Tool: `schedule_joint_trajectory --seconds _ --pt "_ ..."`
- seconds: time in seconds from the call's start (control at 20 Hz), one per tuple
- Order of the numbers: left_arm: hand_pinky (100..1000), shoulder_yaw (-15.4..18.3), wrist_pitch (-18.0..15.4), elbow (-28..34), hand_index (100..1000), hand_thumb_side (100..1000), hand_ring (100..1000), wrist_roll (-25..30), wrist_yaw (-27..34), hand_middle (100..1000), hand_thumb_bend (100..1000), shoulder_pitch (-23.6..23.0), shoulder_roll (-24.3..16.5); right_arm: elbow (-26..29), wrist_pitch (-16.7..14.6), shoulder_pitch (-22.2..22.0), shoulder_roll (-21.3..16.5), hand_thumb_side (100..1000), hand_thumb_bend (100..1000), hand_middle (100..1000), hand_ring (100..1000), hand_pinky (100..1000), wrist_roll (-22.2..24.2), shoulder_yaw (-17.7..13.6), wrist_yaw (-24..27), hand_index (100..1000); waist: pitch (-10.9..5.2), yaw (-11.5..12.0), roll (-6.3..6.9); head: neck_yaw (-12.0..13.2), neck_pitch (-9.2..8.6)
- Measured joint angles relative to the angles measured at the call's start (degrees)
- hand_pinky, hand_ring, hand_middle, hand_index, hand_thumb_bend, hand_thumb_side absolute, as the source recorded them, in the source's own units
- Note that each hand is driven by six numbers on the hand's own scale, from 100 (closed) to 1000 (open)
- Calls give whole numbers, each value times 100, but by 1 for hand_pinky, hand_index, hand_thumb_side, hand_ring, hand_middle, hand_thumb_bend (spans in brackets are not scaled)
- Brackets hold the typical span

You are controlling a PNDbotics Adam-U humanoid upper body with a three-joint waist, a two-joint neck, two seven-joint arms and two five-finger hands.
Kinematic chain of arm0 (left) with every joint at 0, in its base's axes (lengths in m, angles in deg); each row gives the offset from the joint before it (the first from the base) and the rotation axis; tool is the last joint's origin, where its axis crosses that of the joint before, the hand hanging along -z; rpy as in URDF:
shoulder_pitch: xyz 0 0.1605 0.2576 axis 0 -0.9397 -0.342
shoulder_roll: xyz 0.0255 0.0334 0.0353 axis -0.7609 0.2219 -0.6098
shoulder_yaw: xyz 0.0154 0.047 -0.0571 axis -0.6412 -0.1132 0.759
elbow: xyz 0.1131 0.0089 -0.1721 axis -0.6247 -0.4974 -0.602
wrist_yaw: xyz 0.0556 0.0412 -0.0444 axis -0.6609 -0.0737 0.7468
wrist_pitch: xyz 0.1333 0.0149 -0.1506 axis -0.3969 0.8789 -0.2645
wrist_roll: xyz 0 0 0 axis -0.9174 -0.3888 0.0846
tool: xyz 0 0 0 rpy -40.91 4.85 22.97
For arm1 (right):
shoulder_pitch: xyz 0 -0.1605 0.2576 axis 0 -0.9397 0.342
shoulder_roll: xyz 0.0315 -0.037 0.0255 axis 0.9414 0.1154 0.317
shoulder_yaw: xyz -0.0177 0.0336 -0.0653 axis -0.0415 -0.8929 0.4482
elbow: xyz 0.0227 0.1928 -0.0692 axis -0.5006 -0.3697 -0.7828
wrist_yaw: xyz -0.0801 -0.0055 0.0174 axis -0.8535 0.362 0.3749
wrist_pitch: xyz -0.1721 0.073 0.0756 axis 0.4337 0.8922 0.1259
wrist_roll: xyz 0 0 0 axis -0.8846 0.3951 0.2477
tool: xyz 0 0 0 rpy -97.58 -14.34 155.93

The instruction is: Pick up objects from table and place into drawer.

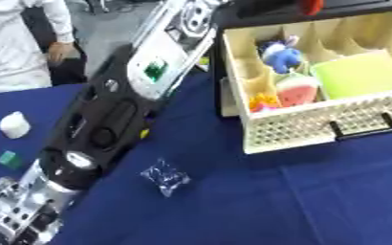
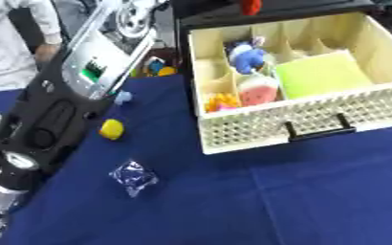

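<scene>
Clearly my left hand (image 1: 15, 213) is raised well above the table; I cannot tell its fingers. Drawer (image 2: 266, 125) stands open for the wrapped piece (image 2: 133, 176) nearby.

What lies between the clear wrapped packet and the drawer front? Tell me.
Only bare blue cloth. In the right eye view nothing sits between the clear packet and the drawer; the yellow ball lies off to the left.
</scene>
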Motion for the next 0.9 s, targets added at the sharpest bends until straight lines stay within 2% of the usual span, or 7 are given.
schedule_joint_trajectory --seconds 0.15,0.35,0.4,0.65,0.75,0.8,0.9 --pt "318 0 -238 -402 463 705 453 -245 -194 423 243 -1 39 0 -22 51 19 1000 100 767 797 782 24 8 21 839 41 -43 20 6 -46" --pt "403 6 -573 -861 595 816 549 -447 -532 551 513 -61 42 0 -37 52 19 1000 100 766 796 782 34 13 27 839 70 -55 29 -18 -48" --pt "448 7 -661 -943 674 881 616 -427 -620 616 624 -89 45 0 -39 51 19 1000 100 766 796 782 33 13 27 839 74 -55 29 -29 -48" --pt "546 49 -1120 -1024 849 915 756 -101 -845 776 720 -136 97 0 -32 45 19 1000 100 766 796 782 18 8 27 839 77 -51 29 -61 -48" --pt "546 108 -1275 -1056 849 915 756 12 -904 776 720 -154 96 0 -27 43 18 1000 100 766 796 782 10 -3 27 839 77 -46 29 -72 -48" --pt "537 132 -1330 -1077 821 976 742 45 -927 749 702 -157 96 0 -26 42 18 1000 100 766 797 782 6 -3 27 840 77 -43 29 -76 -48" --pt "526 201 -1385 -1088 799 906 724 52 -925 729 703 -163 96 0 -25 37 18 1000 100 766 797 782 -4 -3 27 840 77 -31 29 -89 -48"
